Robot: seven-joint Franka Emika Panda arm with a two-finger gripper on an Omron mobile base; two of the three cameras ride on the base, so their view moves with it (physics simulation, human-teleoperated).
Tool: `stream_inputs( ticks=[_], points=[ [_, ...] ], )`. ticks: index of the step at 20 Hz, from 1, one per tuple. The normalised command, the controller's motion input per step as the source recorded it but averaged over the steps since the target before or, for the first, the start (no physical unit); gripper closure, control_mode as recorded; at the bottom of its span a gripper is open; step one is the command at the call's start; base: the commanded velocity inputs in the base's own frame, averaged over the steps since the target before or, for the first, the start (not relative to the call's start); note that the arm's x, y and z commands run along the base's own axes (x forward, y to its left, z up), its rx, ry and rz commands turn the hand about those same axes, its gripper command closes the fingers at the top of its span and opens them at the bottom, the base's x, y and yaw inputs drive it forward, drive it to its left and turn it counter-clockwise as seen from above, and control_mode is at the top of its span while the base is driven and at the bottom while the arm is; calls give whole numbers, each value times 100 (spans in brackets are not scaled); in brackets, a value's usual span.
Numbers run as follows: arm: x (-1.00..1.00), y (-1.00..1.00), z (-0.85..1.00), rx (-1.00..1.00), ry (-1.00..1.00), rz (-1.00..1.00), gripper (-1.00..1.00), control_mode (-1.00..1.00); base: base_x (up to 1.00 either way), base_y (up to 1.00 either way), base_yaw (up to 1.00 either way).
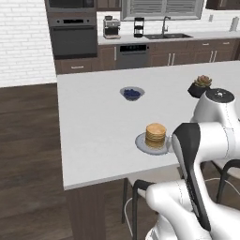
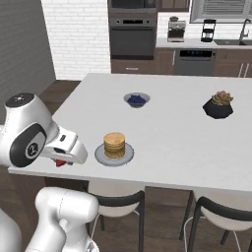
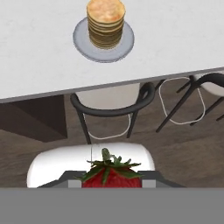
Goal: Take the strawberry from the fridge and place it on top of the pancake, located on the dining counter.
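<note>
A red strawberry (image 3: pixel 111 176) with green leaves sits pinched in the gripper (image 3: pixel 112 183) at the bottom of the hand view; in the right base view a bit of red (image 2: pixel 60 162) shows under the white hand, at the near edge of the dining counter (image 2: pixel 187 147). Below the edge stand dark-framed chairs (image 3: pixel 111 109). Just past the edge, the pancake (image 3: pixel 106 22) stack rests on a pale grey plate (image 3: pixel 81 41); farther back a bowl of blue berries (image 1: pixel 131 93) and a potted plant (image 2: pixel 219 105). To do this well, the hand should probably rise clear of the edge, travel forward, centre over the stack, lower gently, then let go.
</note>
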Motion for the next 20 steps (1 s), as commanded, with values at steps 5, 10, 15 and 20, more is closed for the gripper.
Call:
stream_inputs(
  ticks=[5, 10, 15, 20],
  points=[
    [82, 0, 0, 0, 0, 0, 100, -100, 0, 0, 0],
    [99, 0, 0, 0, 0, 0, 100, -100, 0, 0, 0],
    [100, 0, 0, 0, 0, 0, 100, -100, 0, 0, 0],
    [100, -8, -3, 0, 0, 3, 100, -100, 0, 0, 0]
  ],
)
